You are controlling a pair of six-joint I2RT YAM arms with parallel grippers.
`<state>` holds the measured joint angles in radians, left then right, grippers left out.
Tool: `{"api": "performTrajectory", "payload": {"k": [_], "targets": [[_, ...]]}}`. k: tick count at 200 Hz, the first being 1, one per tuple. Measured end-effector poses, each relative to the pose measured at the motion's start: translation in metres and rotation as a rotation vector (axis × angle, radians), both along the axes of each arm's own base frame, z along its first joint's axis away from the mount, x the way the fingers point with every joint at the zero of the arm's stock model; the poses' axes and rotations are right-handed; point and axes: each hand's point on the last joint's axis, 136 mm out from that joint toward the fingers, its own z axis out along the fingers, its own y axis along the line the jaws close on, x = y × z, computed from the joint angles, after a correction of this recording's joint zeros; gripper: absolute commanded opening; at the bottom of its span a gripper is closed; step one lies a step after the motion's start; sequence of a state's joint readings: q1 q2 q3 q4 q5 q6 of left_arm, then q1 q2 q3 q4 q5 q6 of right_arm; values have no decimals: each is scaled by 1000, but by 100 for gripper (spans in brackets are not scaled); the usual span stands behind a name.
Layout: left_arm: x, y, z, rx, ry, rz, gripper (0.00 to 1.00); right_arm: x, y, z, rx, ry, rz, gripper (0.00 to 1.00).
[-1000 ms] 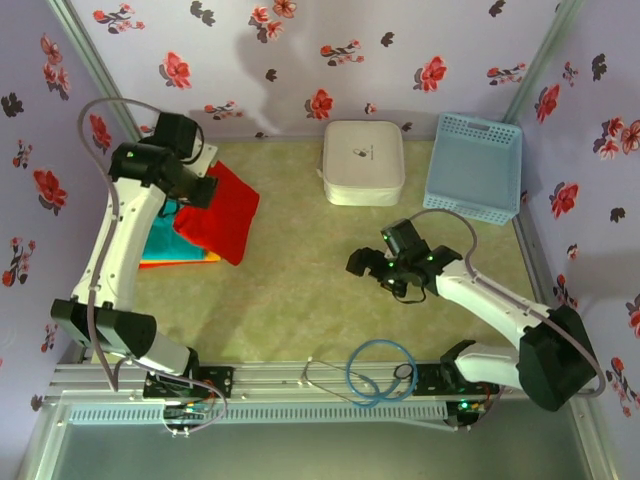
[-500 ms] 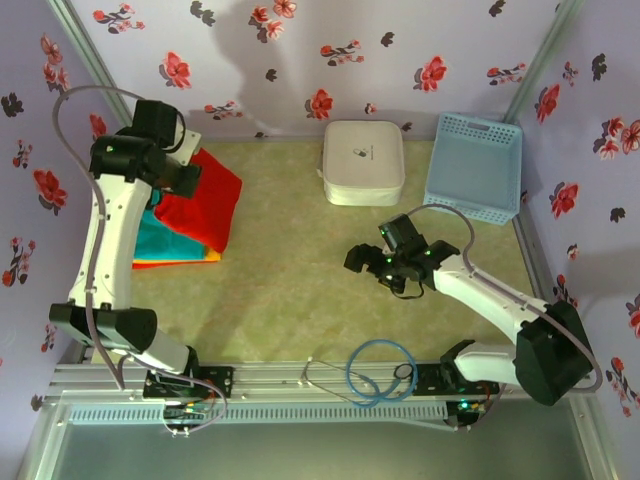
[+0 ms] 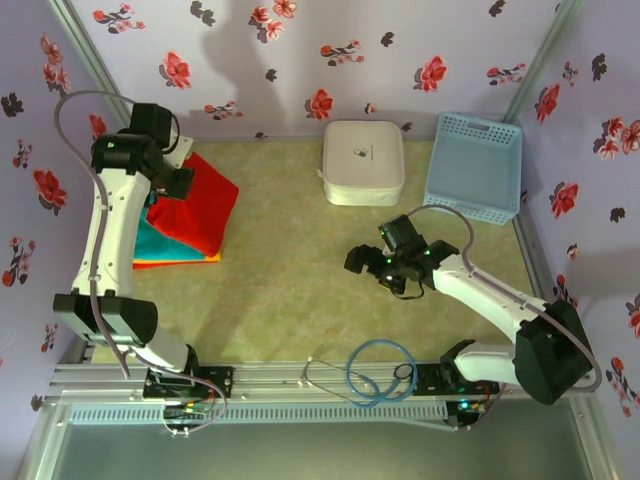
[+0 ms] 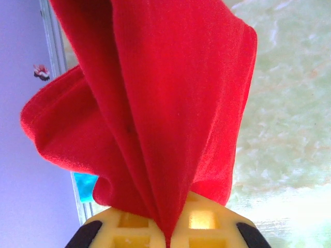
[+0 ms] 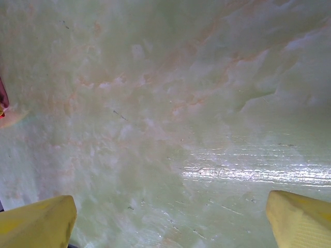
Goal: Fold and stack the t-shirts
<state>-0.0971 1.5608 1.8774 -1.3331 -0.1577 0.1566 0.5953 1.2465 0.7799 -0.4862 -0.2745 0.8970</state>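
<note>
Floral walls enclose a pale green mat. At its far left, the left gripper is clamped on the bunched red t-shirt, which drapes over the teal t-shirt and the orange t-shirt. Released like this, the red one would likely land crumpled and skew the stack. The right gripper hangs spread over bare mat at mid-right.

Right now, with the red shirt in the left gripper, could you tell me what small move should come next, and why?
Probably lower the left gripper and spread the red t-shirt flat onto the teal t-shirt and orange t-shirt stacked beneath it, before releasing. The red cloth hangs bunched from its shut grip, only partly draped over that pile.
</note>
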Motion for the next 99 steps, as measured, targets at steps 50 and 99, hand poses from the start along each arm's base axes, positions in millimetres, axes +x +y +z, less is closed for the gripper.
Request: {"api": "performTrajectory", "payload": {"k": [50, 99], "targets": [[5, 22, -12, -2, 3, 69, 0, -1, 1, -3, 3, 14, 6, 95], [10, 60, -28, -17, -6, 213, 0, -2, 2, -9, -5, 36, 9, 95]]}}
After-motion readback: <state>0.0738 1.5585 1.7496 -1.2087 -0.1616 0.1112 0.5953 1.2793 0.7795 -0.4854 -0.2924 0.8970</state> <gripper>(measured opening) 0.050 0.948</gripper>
